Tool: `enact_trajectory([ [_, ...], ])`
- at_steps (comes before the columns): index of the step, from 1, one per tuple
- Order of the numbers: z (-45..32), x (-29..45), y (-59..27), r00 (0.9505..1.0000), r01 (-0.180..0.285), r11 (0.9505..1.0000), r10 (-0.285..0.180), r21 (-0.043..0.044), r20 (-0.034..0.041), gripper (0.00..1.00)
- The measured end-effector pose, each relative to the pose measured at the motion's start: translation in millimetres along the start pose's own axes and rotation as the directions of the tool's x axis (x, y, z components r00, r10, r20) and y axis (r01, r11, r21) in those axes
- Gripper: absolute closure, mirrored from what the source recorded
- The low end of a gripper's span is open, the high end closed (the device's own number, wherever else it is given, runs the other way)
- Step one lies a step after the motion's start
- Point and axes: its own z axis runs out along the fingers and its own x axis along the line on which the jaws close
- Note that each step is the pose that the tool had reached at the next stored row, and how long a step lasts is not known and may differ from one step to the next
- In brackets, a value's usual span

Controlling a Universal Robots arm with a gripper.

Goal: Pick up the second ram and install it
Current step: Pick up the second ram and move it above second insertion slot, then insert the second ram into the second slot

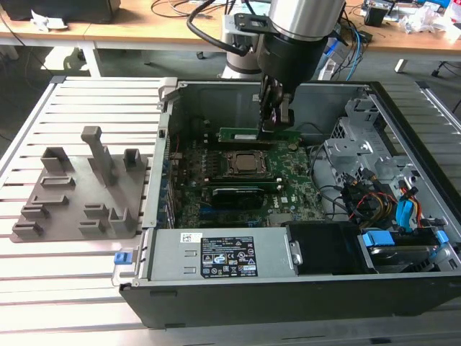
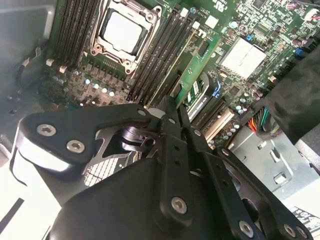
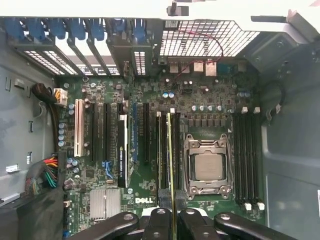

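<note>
1. My end effector (image 1: 276, 119) hangs inside the open computer case (image 1: 403, 288), fingers clamped on the second ram (image 1: 261, 135), which I hold by its top edge so the contact edge faces down toward the motherboard (image 1: 302, 184).
2. In the exterior view the stick hangs level and lengthwise in the air above the near side of the processor socket (image 1: 247, 164), lined up with the slots there; it is not yet seated or resting in the slot mouth.
3. In the first wrist view the second ram (image 3: 170, 160) appears edge-on, a thin yellow-green line running away from my fingertips (image 3: 156, 220) between dark memory slots just beside the socket (image 3: 207, 166). I hold it straight because a tilted stick would likely jam.
4. It looks long, narrow and flat, green with dark chips.
5. The grey fixture (image 1: 79, 191) sits on the slatted counter (image 1: 86, 274) at the exterior view's left, well apart.
</note>
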Motion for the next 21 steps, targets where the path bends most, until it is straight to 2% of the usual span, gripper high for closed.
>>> enact_trajectory([
  [4, 4.9, 0.2, -0.7, 1.0000, 0.000, 1.0000, 0.000, -0.0003, -0.0001, 0.86],
  [19, 5.9, 0.3, -0.8, 1.0000, 0.000, 1.0000, 0.000, -0.0003, 0.0005, 0.86],
  [21, 8.5, -0.5, -1.1, 1.0000, 0.000, 1.0000, 0.000, -0.0004, 0.0011, 0.86],
])
